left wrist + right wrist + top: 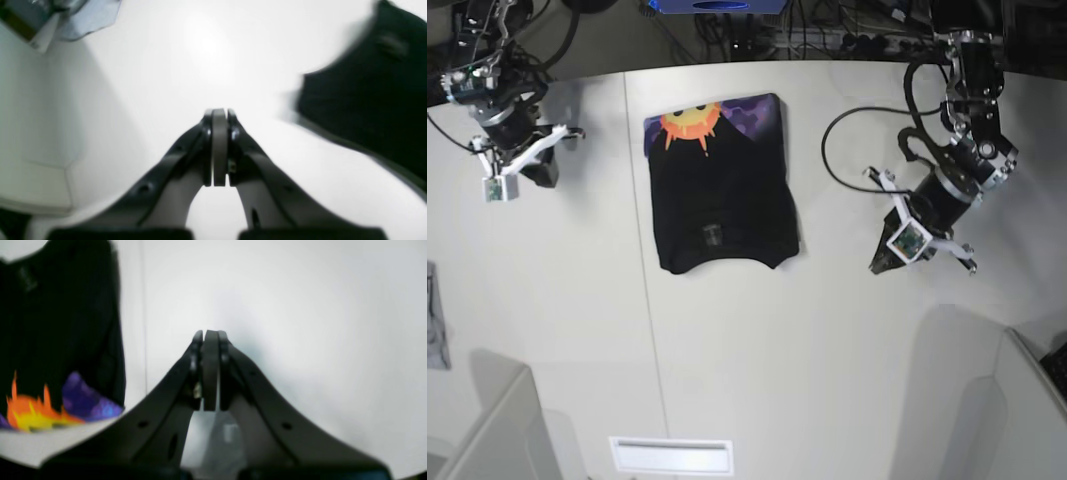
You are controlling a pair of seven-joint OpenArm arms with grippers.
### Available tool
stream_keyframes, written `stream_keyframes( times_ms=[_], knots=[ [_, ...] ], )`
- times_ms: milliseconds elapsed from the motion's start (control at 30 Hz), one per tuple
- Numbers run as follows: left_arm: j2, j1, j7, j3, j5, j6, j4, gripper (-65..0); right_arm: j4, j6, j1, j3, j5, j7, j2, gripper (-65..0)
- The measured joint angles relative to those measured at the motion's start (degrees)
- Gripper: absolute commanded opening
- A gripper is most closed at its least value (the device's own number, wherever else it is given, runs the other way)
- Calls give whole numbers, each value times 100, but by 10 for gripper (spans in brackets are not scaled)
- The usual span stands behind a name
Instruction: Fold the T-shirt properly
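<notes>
The T-shirt (pixel 722 190) lies folded into a compact black rectangle in the middle of the white table, with the orange sun and purple print showing along its far edge. My left gripper (pixel 880 266) hangs to its right, apart from the cloth. In the left wrist view its jaws (pixel 219 111) are pressed together on nothing, and the black T-shirt (pixel 367 100) fills the right side. My right gripper (pixel 541 172) hovers to the left of the shirt. It (pixel 210 333) is shut and empty, with the T-shirt (pixel 60 323) and its print at the left.
A small grey cloth scrap (pixel 435 335) lies at the table's left edge. A black cable (pixel 847 140) loops from my left arm right of the shirt. White bins (pixel 497 430) stand at both near corners.
</notes>
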Motion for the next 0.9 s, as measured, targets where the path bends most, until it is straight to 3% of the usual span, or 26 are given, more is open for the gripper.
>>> stream_keyframes(
  times_ms=[100,233,433,567,900],
  knots=[
    [-70,629,-686,-271,70,-15,-4,-650,0,98,-17,-11,-713,339,-15,-650],
    [-50,1204,-1329,-664,4,-31,0,-650,-7,109,-275,15,-1755,1185,-17,-650],
    [-57,2105,-2236,-844,37,24,-7,-650,-9,153,-885,37,-2135,2721,-96,-650],
    [-44,2643,-2680,-815,61,-13,-4,-650,-9,136,-1322,39,-2124,3084,-96,-650],
    [-63,3976,-3165,-815,83,-13,-39,-650,-9,116,-2472,42,-2122,3073,-116,-650]
  ],
)
